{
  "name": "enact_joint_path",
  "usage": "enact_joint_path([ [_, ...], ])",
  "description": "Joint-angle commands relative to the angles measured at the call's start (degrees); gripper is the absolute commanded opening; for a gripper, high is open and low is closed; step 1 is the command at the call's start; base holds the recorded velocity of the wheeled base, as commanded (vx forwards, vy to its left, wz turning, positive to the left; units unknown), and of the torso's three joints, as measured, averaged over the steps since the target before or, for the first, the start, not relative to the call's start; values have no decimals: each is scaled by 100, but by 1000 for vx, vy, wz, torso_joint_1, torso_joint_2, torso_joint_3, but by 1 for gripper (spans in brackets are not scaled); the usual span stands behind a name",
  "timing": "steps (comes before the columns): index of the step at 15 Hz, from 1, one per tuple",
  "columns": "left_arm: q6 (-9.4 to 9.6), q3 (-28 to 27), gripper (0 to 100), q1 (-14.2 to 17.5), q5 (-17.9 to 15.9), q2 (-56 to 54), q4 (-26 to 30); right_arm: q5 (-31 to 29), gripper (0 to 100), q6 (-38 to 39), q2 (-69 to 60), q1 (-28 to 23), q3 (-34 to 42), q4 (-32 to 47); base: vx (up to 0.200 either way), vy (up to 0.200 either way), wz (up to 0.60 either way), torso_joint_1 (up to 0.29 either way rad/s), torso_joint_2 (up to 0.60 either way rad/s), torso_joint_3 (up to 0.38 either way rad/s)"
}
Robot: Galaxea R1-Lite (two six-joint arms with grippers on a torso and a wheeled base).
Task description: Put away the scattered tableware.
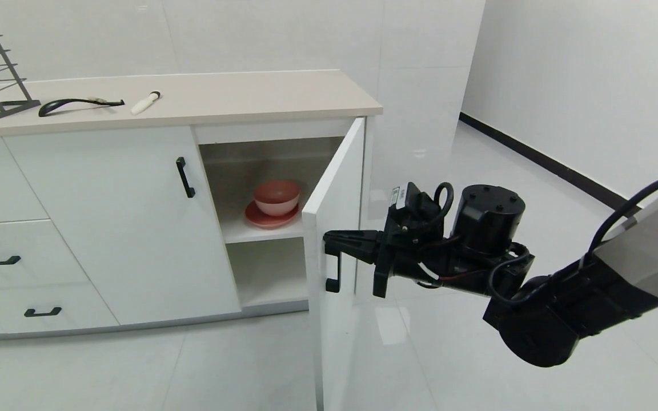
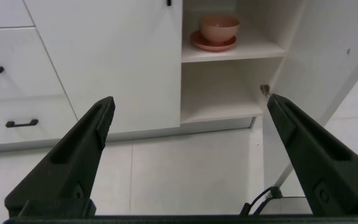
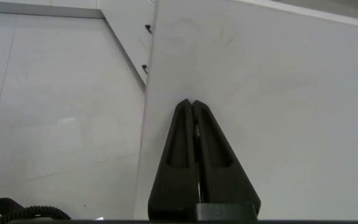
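Door (image 1: pixel 337 194) half-blocks cupboard (image 1: pixel 100 228), bowl (image 1: pixel 276 197) inside

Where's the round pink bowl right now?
Head view, centre: the round pink bowl sits on a pink plate on the upper shelf inside the white cabinet, just left of its swung-open door.

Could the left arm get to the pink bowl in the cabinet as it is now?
Probably yes. The cabinet door stands open, and nothing lies between the left gripper and the pink bowl on the shelf.
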Motion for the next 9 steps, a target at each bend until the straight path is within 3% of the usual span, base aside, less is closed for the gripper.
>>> enact_joint_path([
  [1,1,0,100,1,-11,7,0,3,0,-3,-21,8,4,-2,0,200,0,-2,2,2],
  [8,1,0,100,1,-20,7,0,-94,0,-3,58,8,-198,-11,0,200,0,5,4,4],
  [9,1,0,100,1,-11,7,-9,-120,0,-3,67,8,-224,-11,0,0,0,0,0,0],
])
